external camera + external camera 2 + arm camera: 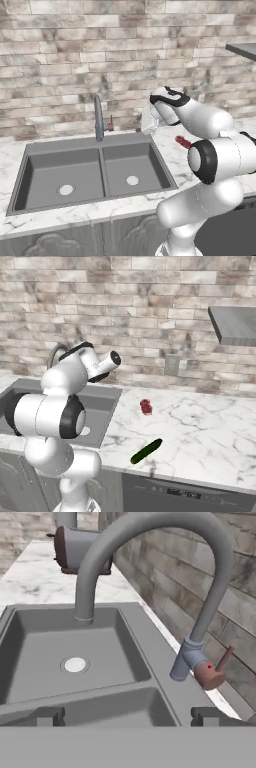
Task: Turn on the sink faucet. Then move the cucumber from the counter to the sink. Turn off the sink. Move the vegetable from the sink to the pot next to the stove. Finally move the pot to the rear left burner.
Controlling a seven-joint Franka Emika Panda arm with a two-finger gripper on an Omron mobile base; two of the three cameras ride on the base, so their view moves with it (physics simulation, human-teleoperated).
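Jaws are spread wide, nothing between them — in the hand view your gripper (127, 716) looks along the sink (30, 619) at the sink faucet (150, 567), not touching it. First step, water not on yet by my read: no stream visible from the spout.

What matters is the small side lever (216, 669) at the faucet base. It sits up and to the right of the gap between your fingertips (207, 716), close to the brick wall, its thin stem sticking up and away at a slant. You'd need to shift toward the right fingertip side and forward to reach it; the gooseneck arches overhead to the left, so watch clearance there.

The cucumber (146, 451) lies on the counter (210, 426) near the front edge, well right of the sink, long axis diagonal — leave it for later.
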